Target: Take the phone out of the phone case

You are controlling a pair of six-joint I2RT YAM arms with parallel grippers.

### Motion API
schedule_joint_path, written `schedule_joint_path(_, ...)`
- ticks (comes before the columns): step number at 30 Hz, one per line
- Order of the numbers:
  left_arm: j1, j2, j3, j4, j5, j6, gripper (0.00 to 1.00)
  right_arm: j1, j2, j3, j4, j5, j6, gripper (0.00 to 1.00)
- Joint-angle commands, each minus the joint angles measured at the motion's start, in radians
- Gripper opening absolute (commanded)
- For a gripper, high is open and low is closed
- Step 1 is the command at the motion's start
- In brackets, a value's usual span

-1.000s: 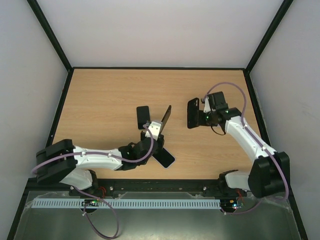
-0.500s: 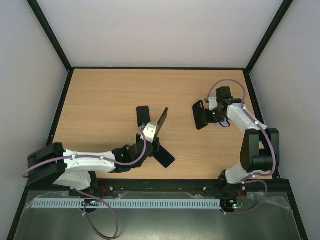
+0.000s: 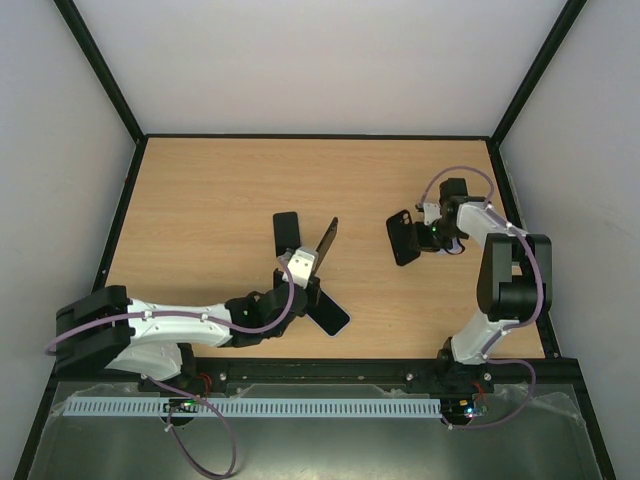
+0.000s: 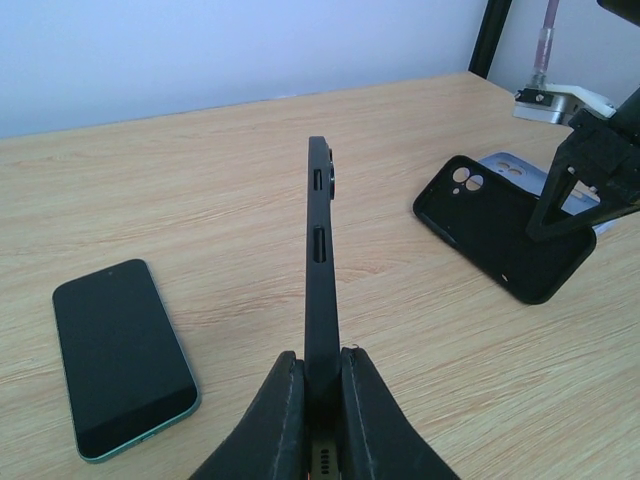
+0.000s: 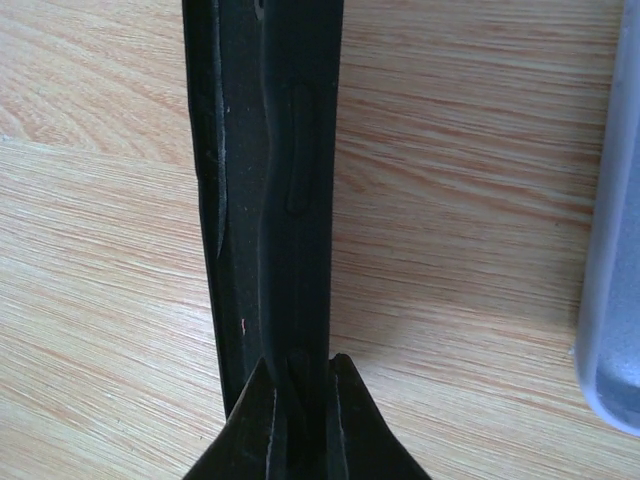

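Observation:
My left gripper (image 3: 312,260) (image 4: 320,355) is shut on a black phone (image 3: 326,238) (image 4: 320,250), held on edge above the table, its side buttons and camera bump showing. I cannot tell if it wears a case. My right gripper (image 3: 428,234) (image 5: 300,365) is shut on an empty black phone case (image 3: 403,237) (image 5: 270,180). The case rests low at the table's right and shows its open inside in the left wrist view (image 4: 500,225). The two grippers are well apart.
A teal-edged phone (image 3: 287,232) (image 4: 120,355) lies screen up left of the held phone. Another dark phone (image 3: 328,318) lies near the front edge. A pale blue-grey slab (image 4: 515,168) (image 5: 612,280) lies beside the case under the right gripper.
My right gripper has carried the case right and down to the table, its arm folding back. My left gripper drew back slightly with the phone, then held still.

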Motion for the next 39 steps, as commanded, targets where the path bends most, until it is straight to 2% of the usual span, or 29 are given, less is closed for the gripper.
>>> schedule_joint_path(1,-0.009,-0.006,-0.009,0.046,-0.041,-0.004,0.03,-0.022,0.046,0.027,0.022,-0.002,0.007,0.02)
schedule_joint_path(2,-0.009,-0.002,-0.008,0.046,-0.042,-0.003,0.03,-0.029,0.049,0.024,0.027,0.002,0.007,0.05)
schedule_joint_path(5,-0.009,0.007,0.000,0.043,-0.045,0.008,0.03,-0.042,0.053,0.020,0.029,0.019,0.016,0.26)
schedule_joint_path(11,-0.001,0.047,0.035,0.003,-0.061,0.025,0.03,-0.055,-0.047,0.040,0.010,0.079,0.016,0.50)
schedule_joint_path(13,0.011,0.060,0.057,-0.026,-0.060,0.022,0.03,-0.057,-0.097,0.052,-0.002,0.103,0.011,0.55)
schedule_joint_path(16,0.034,0.080,0.099,-0.078,-0.064,0.032,0.03,-0.057,-0.198,0.080,-0.034,0.065,0.006,0.56)
schedule_joint_path(19,0.055,0.129,0.168,-0.159,-0.102,0.030,0.03,-0.057,-0.341,0.062,-0.021,-0.077,0.036,0.57)
schedule_joint_path(24,0.063,0.260,0.310,-0.282,-0.232,-0.008,0.03,-0.057,-0.575,-0.100,0.135,-0.259,0.165,0.60)
schedule_joint_path(28,0.061,0.394,0.420,-0.363,-0.317,-0.027,0.03,-0.057,-0.705,-0.238,0.286,-0.243,0.229,0.63)
schedule_joint_path(33,0.063,0.562,0.552,-0.469,-0.410,-0.002,0.03,-0.057,-0.825,-0.375,0.403,-0.125,0.216,0.55)
schedule_joint_path(39,0.063,0.720,0.687,-0.616,-0.460,0.003,0.03,-0.057,-0.923,-0.406,0.471,-0.011,0.237,0.50)
